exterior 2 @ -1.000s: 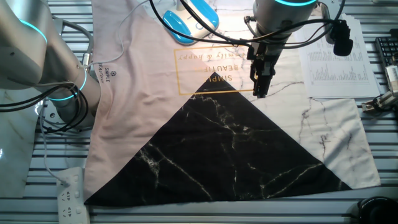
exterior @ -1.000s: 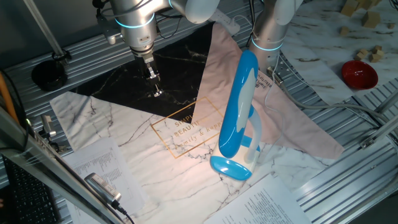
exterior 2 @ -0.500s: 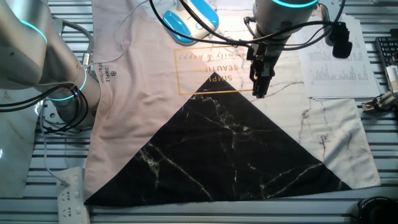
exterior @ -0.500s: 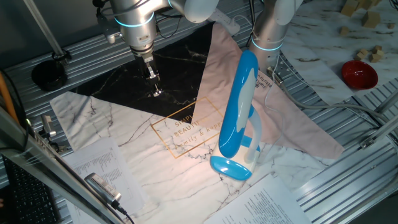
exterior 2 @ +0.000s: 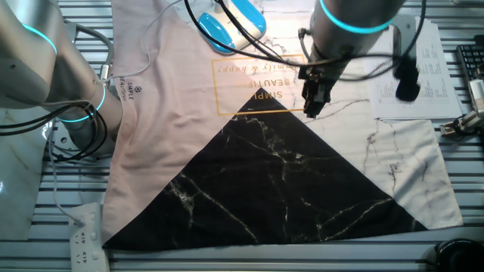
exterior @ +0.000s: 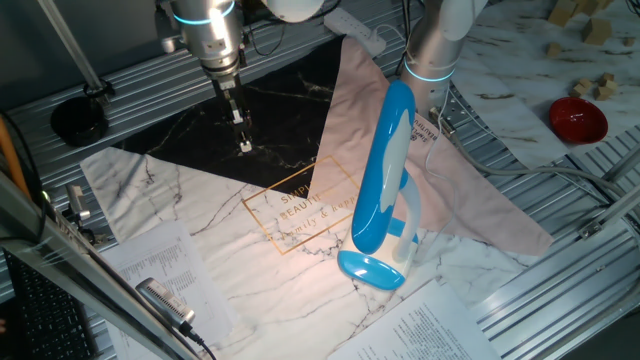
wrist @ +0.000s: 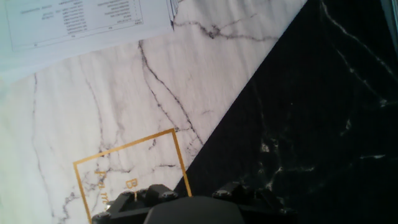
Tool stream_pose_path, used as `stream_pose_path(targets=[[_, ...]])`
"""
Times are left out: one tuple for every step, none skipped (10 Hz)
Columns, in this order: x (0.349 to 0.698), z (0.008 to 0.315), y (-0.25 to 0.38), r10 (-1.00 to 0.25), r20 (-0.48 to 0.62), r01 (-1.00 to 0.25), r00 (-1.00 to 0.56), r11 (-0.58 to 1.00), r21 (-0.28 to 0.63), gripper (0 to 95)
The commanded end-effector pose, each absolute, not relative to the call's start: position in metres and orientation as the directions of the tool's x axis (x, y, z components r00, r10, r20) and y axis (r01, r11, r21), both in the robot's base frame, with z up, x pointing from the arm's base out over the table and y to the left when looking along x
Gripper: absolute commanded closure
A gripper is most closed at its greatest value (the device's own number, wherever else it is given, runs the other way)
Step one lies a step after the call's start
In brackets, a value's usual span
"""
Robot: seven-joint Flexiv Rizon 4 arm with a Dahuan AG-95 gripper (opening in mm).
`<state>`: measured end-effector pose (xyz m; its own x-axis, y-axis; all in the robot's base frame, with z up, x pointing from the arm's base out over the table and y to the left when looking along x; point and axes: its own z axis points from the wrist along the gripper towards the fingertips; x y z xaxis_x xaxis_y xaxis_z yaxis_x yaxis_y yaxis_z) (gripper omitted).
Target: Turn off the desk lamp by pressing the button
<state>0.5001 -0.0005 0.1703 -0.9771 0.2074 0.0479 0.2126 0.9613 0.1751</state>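
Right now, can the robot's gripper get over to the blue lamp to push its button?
Probably yes. The gripper hangs above the marble mat, away from the desk lamp, and only flat mat lies between them. The button itself can't be made out.

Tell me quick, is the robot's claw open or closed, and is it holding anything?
Claw: holding nothing, hanging above the mat; open or closed cannot be told.

One desk lamp [exterior: 385, 190] stands on one marble-pattern mat [exterior: 200, 215]. Two silver robot arms carry glowing cyan rings: one [exterior: 205, 35] above the mat's black part, one [exterior: 435, 45] behind the lamp. One red bowl [exterior: 577, 118] lies to the right of the lamp, with several small wooden blocks [exterior: 605, 88] near it. Two printed paper sheets show: one [exterior: 160, 265] left of the lamp's base, one [exterior: 430, 335] in front of it.
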Motion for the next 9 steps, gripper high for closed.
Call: stream_pose_path(targets=[[0.4995,0.1701,0.0001,0.248,0.059,0.255,-0.967,0.946,0.202,95.0],[0.4986,0.1697,-0.0001,0.248,0.057,0.255,-0.967,0.946,0.202,95.0],[0.4982,0.1695,-0.0002,0.244,0.053,0.249,-0.968,0.947,0.202,95.0],[0.4981,0.1695,-0.0002,0.229,0.048,0.234,-0.972,0.953,0.192,95.0],[0.4981,0.1695,-0.0002,0.222,0.046,0.227,-0.974,0.955,0.191,95.0],[0.4981,0.1695,-0.0002,0.220,0.045,0.225,-0.974,0.956,0.190,95.0],[0.4981,0.1695,-0.0002,0.220,0.046,0.225,-0.974,0.956,0.190,95.0],[0.4981,0.1695,-0.0002,0.215,0.046,0.220,-0.975,0.956,0.193,95.0],[0.4981,0.1695,-0.0002,0.208,0.046,0.213,-0.977,0.957,0.199,95.0]])
